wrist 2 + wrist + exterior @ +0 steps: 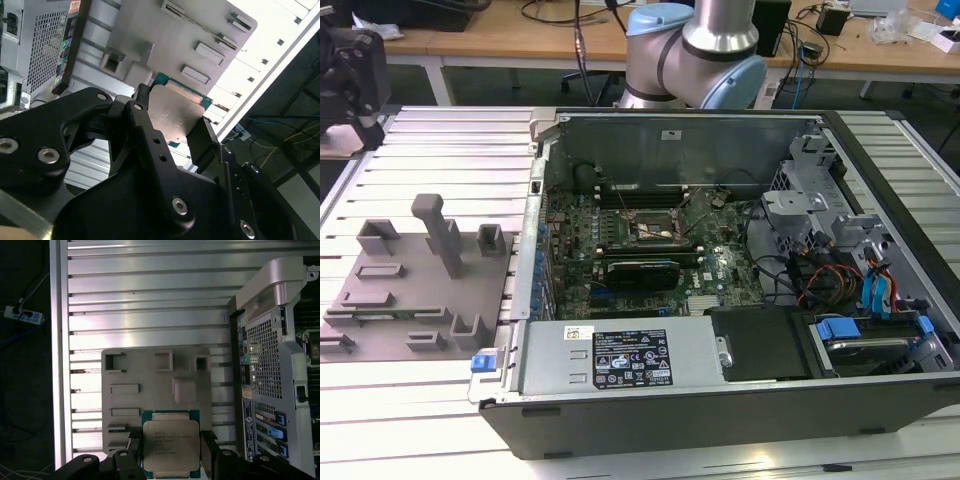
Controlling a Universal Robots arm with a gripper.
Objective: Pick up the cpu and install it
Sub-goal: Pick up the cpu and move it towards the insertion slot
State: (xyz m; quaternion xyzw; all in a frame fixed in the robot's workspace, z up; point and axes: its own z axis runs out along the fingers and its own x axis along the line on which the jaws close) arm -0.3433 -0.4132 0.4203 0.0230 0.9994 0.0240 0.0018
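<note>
CPU [170,450] held above grey fixture plate [150,390], gripper [171,440] jaws closed on its opposite edges. Judged light, stiff, slippery-topped, fragile underneath: edge grip suits.

An open computer case [720,420] lies on a slatted aluminium table [420,420], its motherboard [620,240] and processor socket [658,226] exposed and a power supply [620,358] along its near wall. Behind the case rises the robot arm's base [695,50]. To the exterior view's left of the case sits a grey fixture plate [405,290], and beyond that plate hangs the black gripper [360,95].
</note>
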